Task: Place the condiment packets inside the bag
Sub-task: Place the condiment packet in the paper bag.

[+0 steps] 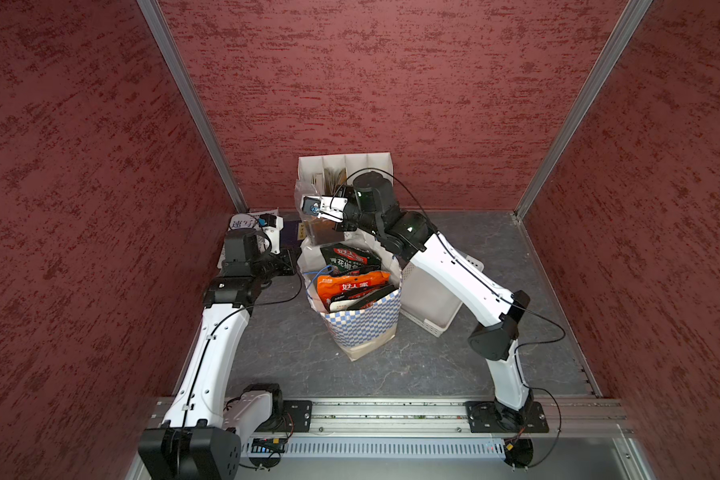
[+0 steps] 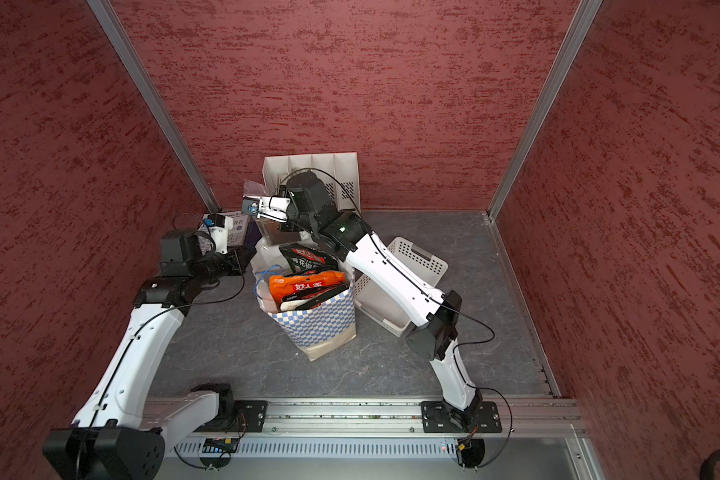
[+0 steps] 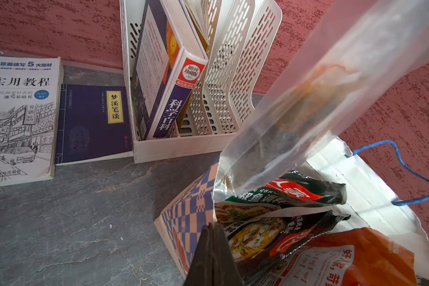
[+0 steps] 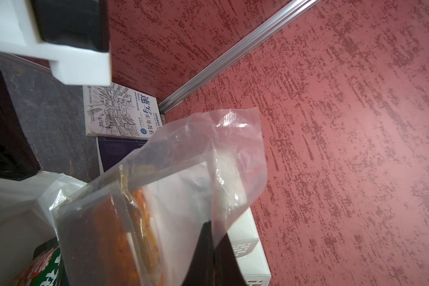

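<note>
Left claw (image 3: 209, 229): clenched at the left rim of the bag (image 1: 362, 320), by all appearance pinching the paper wall to hold the mouth wide.

Bag: upright mid-table, mouth up. Several packets (image 1: 352, 282) are in it already, their tops showing inside the mouth.

Pouch (image 3: 305, 104) — clear film, red-brown filling — hangs over the far side of the mouth. Its long axis is steep and leans a little. Its lower corner is down at rim level by the far-left corner; whether it is inside, I cannot tell.

Right claw (image 4: 208, 230): clamped on the pouch's empty top seal, so the load hangs below it.

Finding: the mouth lies under the pouch and slightly toward the robot. The right arm alone carries the pouch — lowering it along its own axis, drawn a shade nearer, looks to be what is wanted.

Rack (image 3: 233, 74) behind: no part in this.
</note>
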